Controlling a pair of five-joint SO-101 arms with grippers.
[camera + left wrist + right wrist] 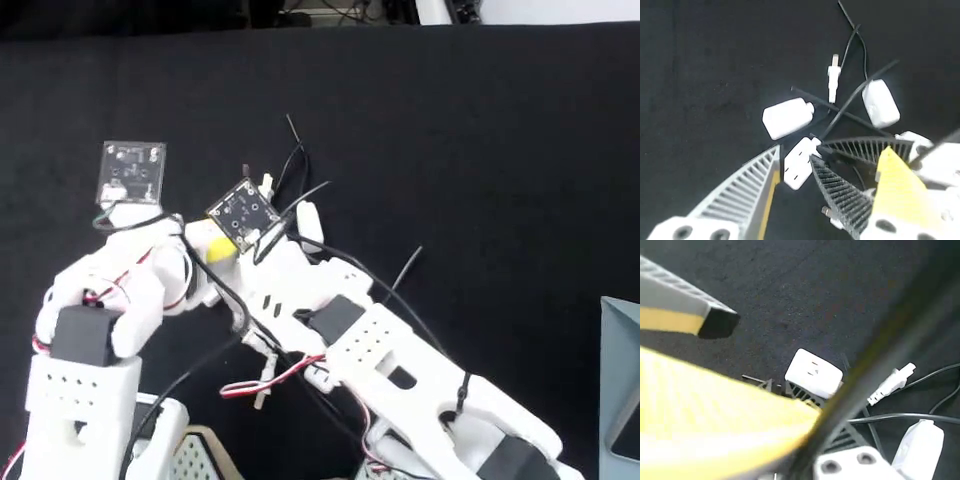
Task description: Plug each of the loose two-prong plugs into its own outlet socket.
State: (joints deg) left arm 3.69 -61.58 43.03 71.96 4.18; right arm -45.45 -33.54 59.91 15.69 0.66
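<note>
A small white socket block point(799, 169) with rounded corners and two narrow slots in its face is seen on the black table point(700, 75), below the left gripper point(795, 153). It is not clamped. Just beside it a plain white block point(787, 117) is laid. A second white block point(880, 102), with a black cable running from it, is placed farther off. Between the two blocks, a slim white plug point(834, 80) is laid lengthwise, and thin black cables point(850, 107) are crossed over one another among these pieces. The right gripper point(765, 367) is held shut close to the socket block.
</note>
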